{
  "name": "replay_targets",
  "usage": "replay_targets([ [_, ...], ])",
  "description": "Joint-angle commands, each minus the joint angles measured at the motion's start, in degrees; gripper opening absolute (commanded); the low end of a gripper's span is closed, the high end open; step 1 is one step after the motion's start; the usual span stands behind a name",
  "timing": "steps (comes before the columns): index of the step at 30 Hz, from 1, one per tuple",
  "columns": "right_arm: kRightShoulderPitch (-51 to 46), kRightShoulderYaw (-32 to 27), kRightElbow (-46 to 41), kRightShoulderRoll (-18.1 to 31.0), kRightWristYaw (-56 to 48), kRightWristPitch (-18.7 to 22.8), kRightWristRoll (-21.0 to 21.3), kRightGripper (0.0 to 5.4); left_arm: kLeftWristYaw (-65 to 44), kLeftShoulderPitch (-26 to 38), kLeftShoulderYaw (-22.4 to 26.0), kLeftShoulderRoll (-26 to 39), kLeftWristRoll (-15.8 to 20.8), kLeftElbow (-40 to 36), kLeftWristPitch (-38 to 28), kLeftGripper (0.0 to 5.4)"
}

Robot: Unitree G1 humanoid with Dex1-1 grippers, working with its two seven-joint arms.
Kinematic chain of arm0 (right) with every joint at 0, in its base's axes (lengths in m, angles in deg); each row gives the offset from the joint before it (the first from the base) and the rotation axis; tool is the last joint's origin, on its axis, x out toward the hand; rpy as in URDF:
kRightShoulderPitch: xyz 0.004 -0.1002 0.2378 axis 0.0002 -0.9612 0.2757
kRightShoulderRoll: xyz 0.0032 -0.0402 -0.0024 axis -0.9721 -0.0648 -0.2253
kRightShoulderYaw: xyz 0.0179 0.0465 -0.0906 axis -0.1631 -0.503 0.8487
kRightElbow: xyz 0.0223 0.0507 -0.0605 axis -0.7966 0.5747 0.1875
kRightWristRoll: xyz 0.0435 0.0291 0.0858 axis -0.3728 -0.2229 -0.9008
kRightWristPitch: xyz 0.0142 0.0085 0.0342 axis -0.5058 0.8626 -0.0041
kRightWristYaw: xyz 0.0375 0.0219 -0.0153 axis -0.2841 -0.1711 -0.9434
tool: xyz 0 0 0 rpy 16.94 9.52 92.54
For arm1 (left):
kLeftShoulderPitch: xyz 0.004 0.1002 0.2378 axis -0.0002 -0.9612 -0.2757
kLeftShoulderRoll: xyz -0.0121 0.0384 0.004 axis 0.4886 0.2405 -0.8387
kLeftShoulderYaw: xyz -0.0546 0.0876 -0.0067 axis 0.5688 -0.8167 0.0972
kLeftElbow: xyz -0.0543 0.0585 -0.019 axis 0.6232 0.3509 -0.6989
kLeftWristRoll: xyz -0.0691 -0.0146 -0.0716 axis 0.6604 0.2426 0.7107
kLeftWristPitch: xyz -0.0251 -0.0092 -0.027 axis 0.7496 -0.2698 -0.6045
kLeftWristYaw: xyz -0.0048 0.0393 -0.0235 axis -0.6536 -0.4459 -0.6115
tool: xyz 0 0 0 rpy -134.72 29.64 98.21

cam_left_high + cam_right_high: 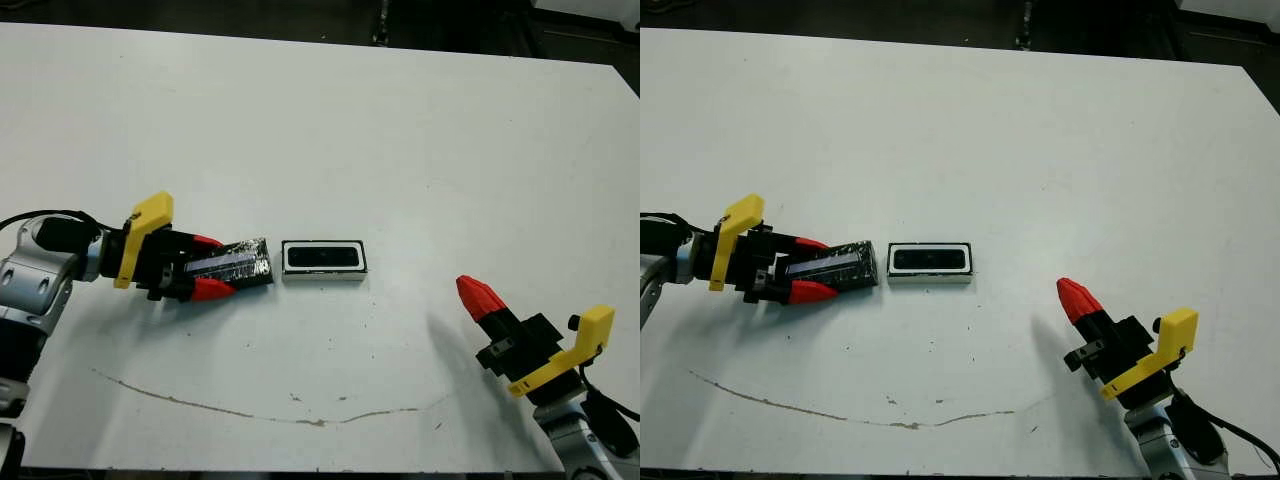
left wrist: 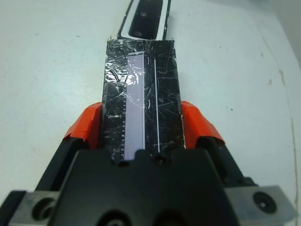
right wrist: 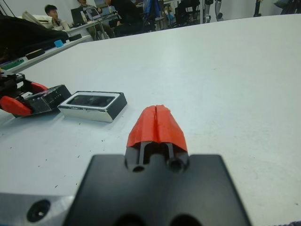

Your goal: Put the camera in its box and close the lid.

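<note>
We count one lid (image 1: 238, 263), one box (image 1: 323, 262) and one camera (image 1: 323, 258) on the white table (image 1: 400, 150), along with our two grippers.

Our left gripper (image 1: 213, 266) clamps the lid by its long edges, one red finger on either side, as the left wrist view shows plainly. The lid's crinkly, shiny top faces up, and its far end sits just beside the box's short end, without overlapping it.

The box lies open near the middle of the table, with the camera lying flat inside it, a dark bar framed by the white walls.

Our right gripper (image 1: 477, 297) hovers well apart from the box, on the right side of the table, its two red fingers pressed together with nothing between them.

We can read no brand, label or writing on any of these things.

A thin brownish line (image 1: 250, 412) runs across the table's near part.
</note>
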Motion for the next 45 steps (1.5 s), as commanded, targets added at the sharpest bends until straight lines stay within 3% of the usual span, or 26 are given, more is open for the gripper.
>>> replay_targets([
  [1,-0.53,-0.34,0.72,0.82,0.13,0.05,0.07,0.0,-0.63,0.95,0.36,-0.17,-0.11,1.43,-0.68,3.15],
  [36,-0.34,-0.27,0.58,1.13,0.15,-0.07,0.1,0.0,-0.43,7.01,-4.77,-12.26,-4.04,9.77,-4.5,3.15],
  [45,-0.86,-0.22,0.34,0.98,0.29,-0.26,0.28,0.0,0.47,9.53,-8.1,-14.93,-7.28,11.25,-6.13,3.15],
])
